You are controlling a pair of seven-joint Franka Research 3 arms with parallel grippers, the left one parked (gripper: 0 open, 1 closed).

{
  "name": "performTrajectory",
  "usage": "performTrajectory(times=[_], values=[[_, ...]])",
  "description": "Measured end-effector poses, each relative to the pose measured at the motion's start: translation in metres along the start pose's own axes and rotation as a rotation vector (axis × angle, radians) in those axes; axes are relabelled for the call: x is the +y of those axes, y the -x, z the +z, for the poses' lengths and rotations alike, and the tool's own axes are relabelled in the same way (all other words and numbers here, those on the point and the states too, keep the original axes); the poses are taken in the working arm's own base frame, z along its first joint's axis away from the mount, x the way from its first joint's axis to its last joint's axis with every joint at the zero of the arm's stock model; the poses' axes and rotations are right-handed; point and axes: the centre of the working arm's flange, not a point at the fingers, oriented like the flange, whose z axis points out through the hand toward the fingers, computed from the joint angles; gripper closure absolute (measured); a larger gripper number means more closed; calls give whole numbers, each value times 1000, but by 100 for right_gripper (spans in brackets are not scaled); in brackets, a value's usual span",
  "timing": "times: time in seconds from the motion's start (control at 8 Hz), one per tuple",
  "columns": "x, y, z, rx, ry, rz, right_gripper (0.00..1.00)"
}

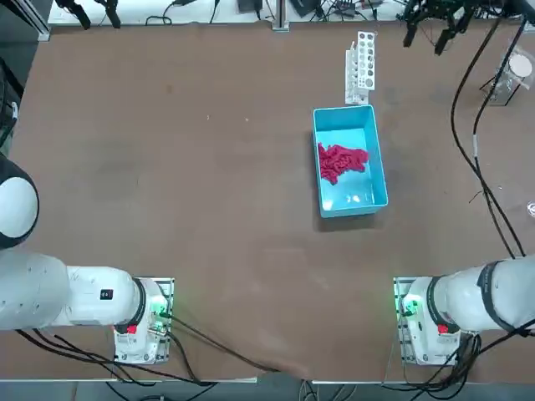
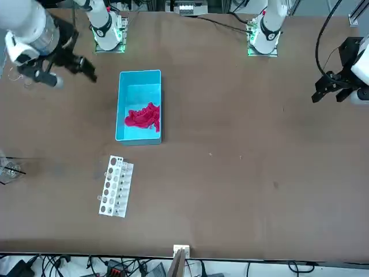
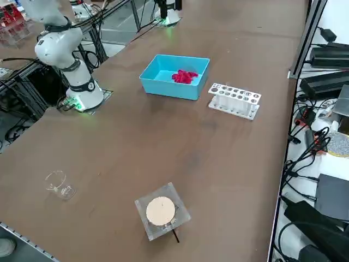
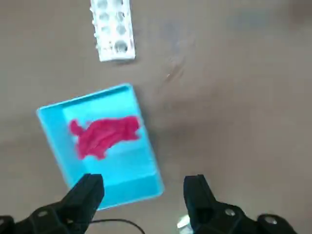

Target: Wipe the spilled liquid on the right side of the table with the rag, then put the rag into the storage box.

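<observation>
The magenta rag [image 1: 341,160] lies crumpled inside the light-blue storage box [image 1: 378,167], right of centre on the brown table [image 1: 167,167]. The front view shows the rag [image 2: 143,117] resting against the side wall of the box [image 2: 139,78], touching nothing else. My right gripper [image 2: 69,72] hangs high above the table, near the box. In the wrist view its fingers [image 4: 87,192] stand wide apart, so the gripper [image 4: 144,195] is open and empty, with the rag [image 4: 105,134] far below. I cannot make out the spilled liquid on the brown surface.
A white rack with round holes [image 1: 361,67] stands just beyond the box's far end. Near the table's right edge sit a small clear glass [image 3: 59,184] and a clear square dish holding a tan disc [image 3: 162,212]. Black cables [image 1: 476,159] hang along the right side.
</observation>
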Motion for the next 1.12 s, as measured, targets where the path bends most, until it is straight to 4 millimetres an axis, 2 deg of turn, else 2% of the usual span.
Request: performTrajectory(times=[0.25,0.38,0.62,1.12], values=[[56,-33,12,37,-6,-220,0],[73,-47,21,59,-10,-257,0],[83,-56,38,79,-14,-251,0],[86,-35,33,72,-14,-250,0]])
